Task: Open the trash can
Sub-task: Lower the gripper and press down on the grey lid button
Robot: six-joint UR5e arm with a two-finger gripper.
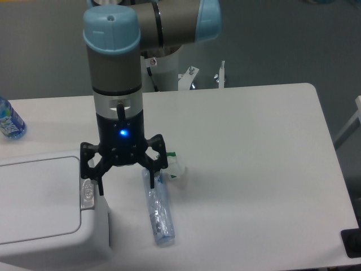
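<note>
At the near left corner of the table (pixel 254 169) sits the trash can (pixel 39 209), a boxy white bin with its lid panel shut and lying flat. Its left and near sides run off the picture, so I cannot make out its full shape or which way its long side runs. A small grey push-button (pixel 87 192) sits on the rim along the bin's right edge, facing up.

My gripper (pixel 125 184) hangs over that right edge, pointing down at a slant, with its two fingers spread apart and nothing between them. One fingertip (pixel 101 189) is just beside the button; I cannot tell whether it touches. The other finger comes down over the top end of a clear plastic bottle (pixel 159 212), which lies on its side just right of the bin, its long axis running near to far.

Just beyond the bottle is a small crumpled white scrap with a green edge (pixel 176 168), partly hidden behind the gripper. Far left, a blue-labelled bottle (pixel 8 121) is cut off by the picture edge. A dark object (pixel 352 243) shows at the near right corner, too cropped for me to identify.
</note>
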